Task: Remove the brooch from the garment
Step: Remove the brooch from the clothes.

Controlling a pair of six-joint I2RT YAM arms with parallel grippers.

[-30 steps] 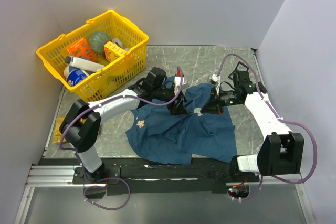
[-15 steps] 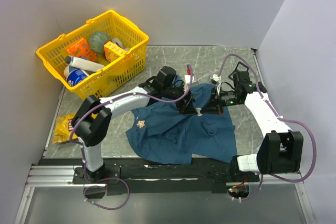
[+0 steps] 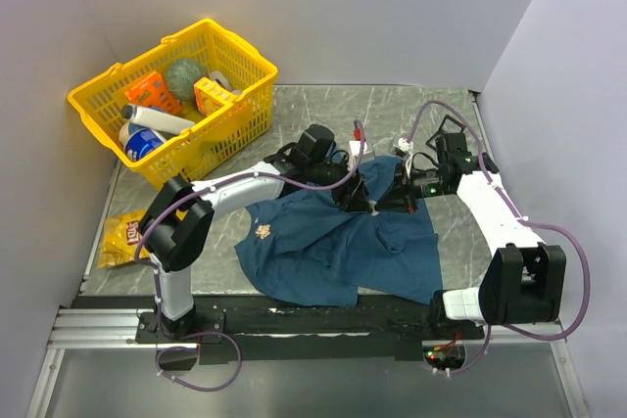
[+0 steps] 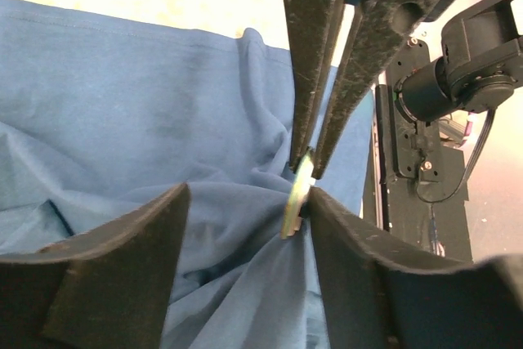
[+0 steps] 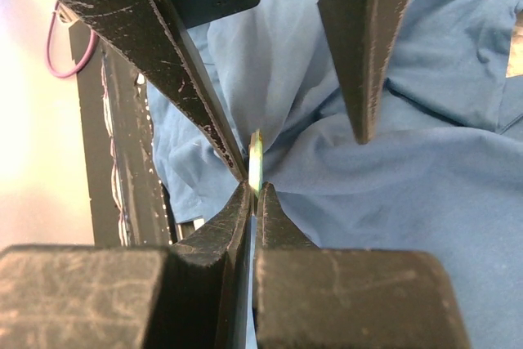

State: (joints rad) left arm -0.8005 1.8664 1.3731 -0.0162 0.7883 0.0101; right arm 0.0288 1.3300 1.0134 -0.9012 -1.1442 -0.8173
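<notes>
The right gripper [image 5: 252,191] is pinched tight on the brooch [image 5: 257,157], atop a raised fold in the far half of the garment [image 3: 323,256]. The left gripper [image 4: 249,195] straddles that fold, jaws apart, gripping nothing. The garment lies crumpled on the desk [image 3: 323,110].

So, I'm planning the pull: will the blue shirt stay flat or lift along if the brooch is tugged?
It probably lifts: the garment lies wrinkled and its folds gather toward the brooch, so it looks floppy and would likely tent. It also seems thin and light, so it may slide on the smooth table.
</notes>
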